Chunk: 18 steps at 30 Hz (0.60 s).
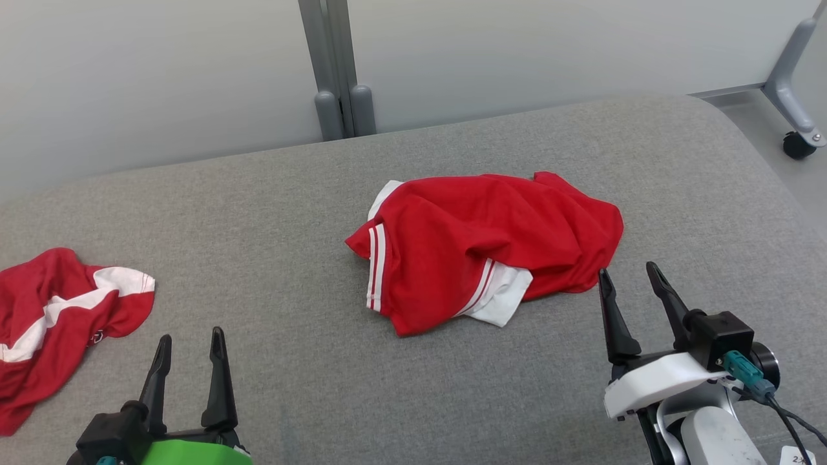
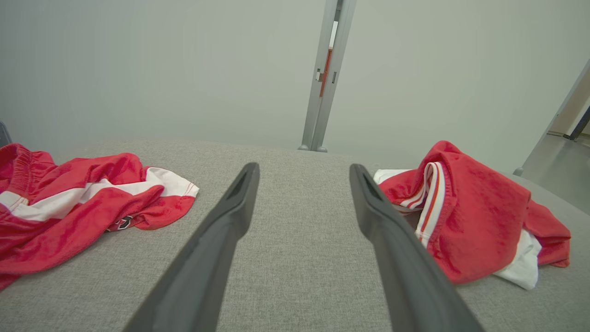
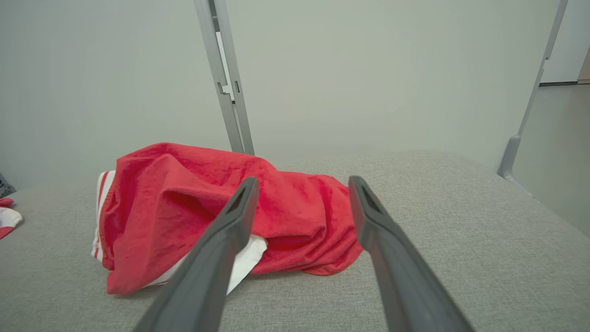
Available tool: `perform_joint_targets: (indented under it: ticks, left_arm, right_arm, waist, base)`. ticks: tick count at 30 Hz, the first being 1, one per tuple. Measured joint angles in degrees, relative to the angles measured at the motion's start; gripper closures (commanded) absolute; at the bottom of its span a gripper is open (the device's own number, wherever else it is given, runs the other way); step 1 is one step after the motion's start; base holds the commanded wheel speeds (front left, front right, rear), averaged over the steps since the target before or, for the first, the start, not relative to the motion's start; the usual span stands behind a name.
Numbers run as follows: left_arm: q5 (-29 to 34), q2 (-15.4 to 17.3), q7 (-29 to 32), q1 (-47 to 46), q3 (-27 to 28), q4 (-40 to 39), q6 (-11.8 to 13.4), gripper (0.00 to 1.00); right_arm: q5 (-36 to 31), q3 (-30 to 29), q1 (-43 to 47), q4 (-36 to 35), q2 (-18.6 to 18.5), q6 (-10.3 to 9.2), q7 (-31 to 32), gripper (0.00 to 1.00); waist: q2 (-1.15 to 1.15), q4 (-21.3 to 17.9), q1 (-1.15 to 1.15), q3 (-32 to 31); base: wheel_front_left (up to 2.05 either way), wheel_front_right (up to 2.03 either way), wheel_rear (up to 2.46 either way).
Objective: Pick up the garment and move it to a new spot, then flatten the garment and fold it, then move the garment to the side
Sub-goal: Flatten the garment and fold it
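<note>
Our right gripper (image 1: pixel 627 268) hovers wide open and empty just beside the near right edge of the garment (image 1: pixel 491 239), its fingers pointing toward it. From the right wrist we see the red cloth straight ahead, beyond the two dark fingers. Our left gripper (image 1: pixel 192 333) is spread just as wide and holds nothing, above bare table between the two piles of cloth. The garment is red with white stripes, with a white piece poking out on the near side, and it lies crumpled in a heap near the middle of the table (image 1: pixel 271 213). A second garment (image 1: pixel 58 310), red with white bands, is bunched at the left edge, well apart from the first. Between the right gripper and the heap there is just a short stretch of grey fabric. The table is covered in grey woven cloth and rounds off at its far right corner. Behind it stands a pale wall (image 1: pixel 161 77) split by a grey upright post (image 1: pixel 339 77). At the right we see grey floor (image 1: pixel 756 116) and a frame leg on a black caster (image 1: pixel 798 143).
</note>
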Motion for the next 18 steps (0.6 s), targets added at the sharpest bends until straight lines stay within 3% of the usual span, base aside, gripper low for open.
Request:
perform_joint_targets:
  ticks: [7, 13, 18]
  left_arm:
    - [-0.13, -0.03, 0.0, -0.06, -0.18, 0.05, -0.09, 0.0]
    - [-0.16, -0.08, 0.0, -1.07, -0.96, -0.41, -0.09, 0.0]
    - [-0.05, -0.09, 0.0, -2.95, -1.96, -0.69, -0.33, 0.0]
  right_arm:
    - [0.0, 1.25, -0.07, -0.04, -0.04, -0.01, 0.0, 0.0]
    - [1.08, 9.1, -5.11, 2.5, 0.03, 0.0, 4.23, 0.0]
    - [4.94, 14.73, -13.0, 9.9, 0.07, 0.0, 7.88, 0.0]
  waist:
    - [0.0, 0.1, 0.0, 0.35]
    - [0.0, 0.6, 0.0, 1.58]
    - [0.0, 1.71, 0.0, 3.63]
  base:
    - [0.0, 0.0, 0.0]
    - [0.0, 0.0, 0.0]
    - [0.0, 0.0, 0.0]
